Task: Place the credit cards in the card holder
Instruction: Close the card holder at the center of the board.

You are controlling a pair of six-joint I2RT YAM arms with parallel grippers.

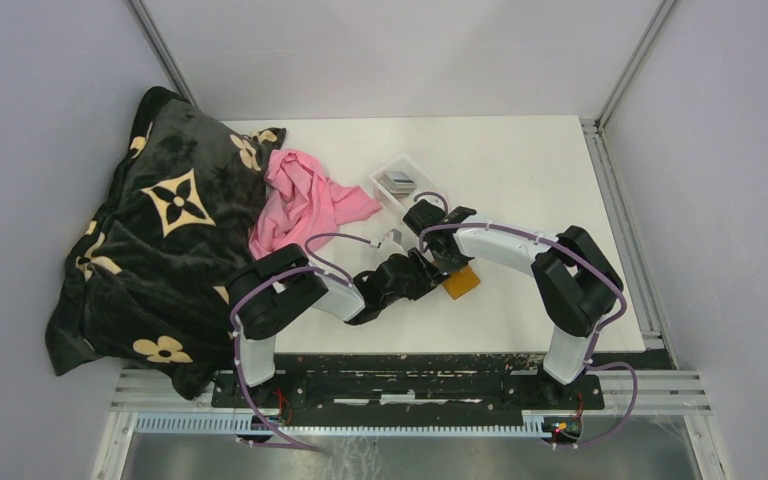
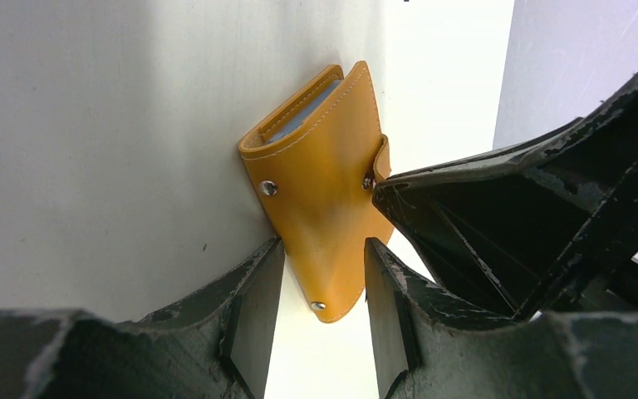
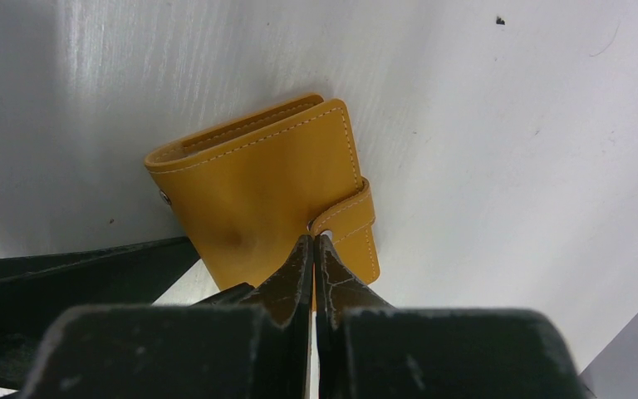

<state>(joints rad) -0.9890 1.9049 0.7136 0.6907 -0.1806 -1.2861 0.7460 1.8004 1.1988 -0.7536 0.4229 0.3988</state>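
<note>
Presently, the orange card holder [image 3: 266, 199] is folded shut and tilted up off the white surface [image 1: 520, 160], just in front of both arms. Its snap strap [image 3: 349, 218] is wrapped over the free edge.

My right gripper [image 3: 314, 241] has its jaws pressed together with nothing visibly between them, and its tips sit at the edge of the strap. My left gripper [image 2: 324, 249] has its jaws apart, at the holder's near end. I cannot tell whether they touch the leather.

The credit cards [image 1: 397, 181] are stacked in a clear tray [image 1: 405, 160] farther back, well apart from the holder.

I judge that the opening step is in hand and no card has been picked up yet. Next, the strap has to be pried off its snap while the other gripper steadies the holder so it does not slide.
</note>
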